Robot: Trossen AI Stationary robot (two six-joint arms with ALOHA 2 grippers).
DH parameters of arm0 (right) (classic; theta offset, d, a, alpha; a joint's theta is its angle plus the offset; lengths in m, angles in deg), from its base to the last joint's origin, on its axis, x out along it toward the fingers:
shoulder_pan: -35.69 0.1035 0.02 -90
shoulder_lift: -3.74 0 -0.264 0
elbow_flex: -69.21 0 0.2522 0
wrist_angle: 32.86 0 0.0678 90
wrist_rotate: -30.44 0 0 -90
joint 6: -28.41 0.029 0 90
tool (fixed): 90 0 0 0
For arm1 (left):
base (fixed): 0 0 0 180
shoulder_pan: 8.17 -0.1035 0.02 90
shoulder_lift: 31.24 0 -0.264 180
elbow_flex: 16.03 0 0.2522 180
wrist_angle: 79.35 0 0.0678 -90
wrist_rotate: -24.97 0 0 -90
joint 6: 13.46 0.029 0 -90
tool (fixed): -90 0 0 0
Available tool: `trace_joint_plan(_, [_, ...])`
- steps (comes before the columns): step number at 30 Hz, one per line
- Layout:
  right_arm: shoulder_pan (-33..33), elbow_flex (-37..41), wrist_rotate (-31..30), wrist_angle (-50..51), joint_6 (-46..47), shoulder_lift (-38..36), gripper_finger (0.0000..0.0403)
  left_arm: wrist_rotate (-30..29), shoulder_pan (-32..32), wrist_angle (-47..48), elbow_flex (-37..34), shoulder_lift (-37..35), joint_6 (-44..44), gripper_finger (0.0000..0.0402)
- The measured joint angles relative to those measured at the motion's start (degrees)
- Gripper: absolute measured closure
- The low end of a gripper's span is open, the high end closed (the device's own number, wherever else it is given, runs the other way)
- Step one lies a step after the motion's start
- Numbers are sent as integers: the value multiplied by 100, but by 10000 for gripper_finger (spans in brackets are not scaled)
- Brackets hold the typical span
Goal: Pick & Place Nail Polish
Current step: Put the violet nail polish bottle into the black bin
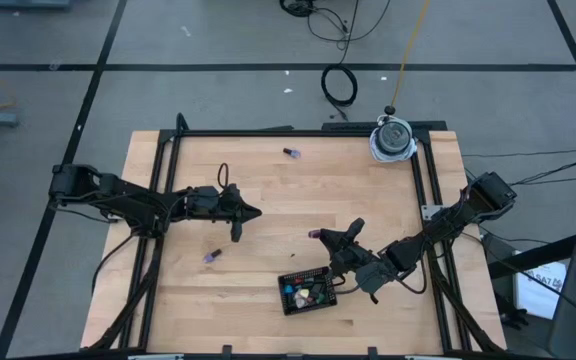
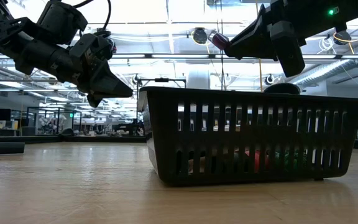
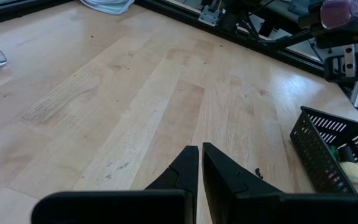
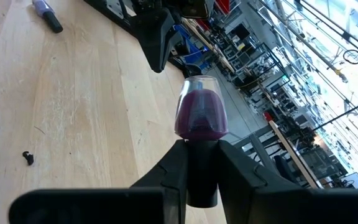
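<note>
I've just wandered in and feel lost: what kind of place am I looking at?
Probably a robotics lab or workshop in a big open hall. Two robot arms work at a framed wooden table, loose cables lie on the floor, and rows of workstations stretch behind.

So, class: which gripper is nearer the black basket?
Right. The right gripper, holding a purple bottle, hovers just beyond the basket; the left gripper hangs farther off.

Black slatted basket on wooden table; white bundle at corner.
</note>
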Motion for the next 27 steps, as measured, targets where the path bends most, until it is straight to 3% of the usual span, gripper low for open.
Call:
trace_joint_plan(16, [0, 0, 211, -40, 104, 0, 356, 0, 0, -2, 0, 2, -1, 382])
trace_joint_plan(19, [-19, 0, 1304, -115, 390, 2, 356, 0, 0, 0, 0, 0, 0, 382])
trace_joint_plan(25, [-300, -74, 4502, -794, 1537, 4, 356, 0, -2, 0, 0, 0, 0, 382])
trace_joint_plan(27, [-371, -276, 5134, -550, 2032, 4, 356, 0, -2, -1, 0, 2, -1, 382])
